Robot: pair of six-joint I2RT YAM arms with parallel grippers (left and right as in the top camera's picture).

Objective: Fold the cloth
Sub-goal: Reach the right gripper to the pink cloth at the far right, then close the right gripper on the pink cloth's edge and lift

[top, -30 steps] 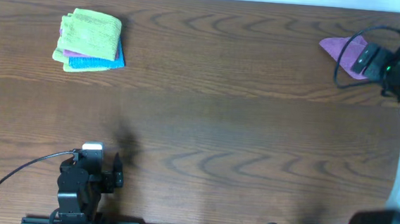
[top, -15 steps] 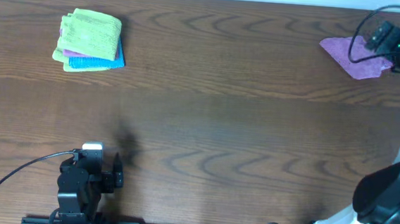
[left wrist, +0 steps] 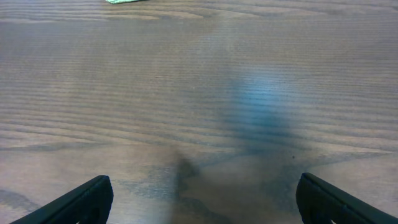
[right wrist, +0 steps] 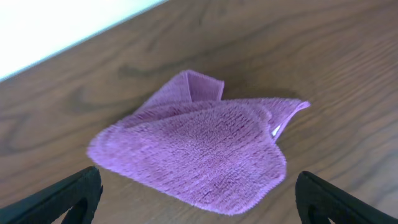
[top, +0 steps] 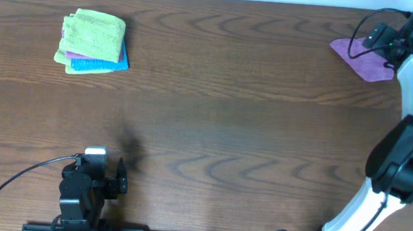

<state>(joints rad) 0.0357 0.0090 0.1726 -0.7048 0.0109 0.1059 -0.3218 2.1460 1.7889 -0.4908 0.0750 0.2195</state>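
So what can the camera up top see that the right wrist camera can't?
Only the overhead view shows the stack of folded towels, lime-green on top, far off to the left, and the left arm at the near edge. Only the right wrist view shows the small white tag and the rumpled layers up close. Both show the purple cloth lying loose on the wooden table.

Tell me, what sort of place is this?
Probably a robot test bench for folding practice: a left arm and right arm at a wooden table, stacked folded towels, one loose cloth.
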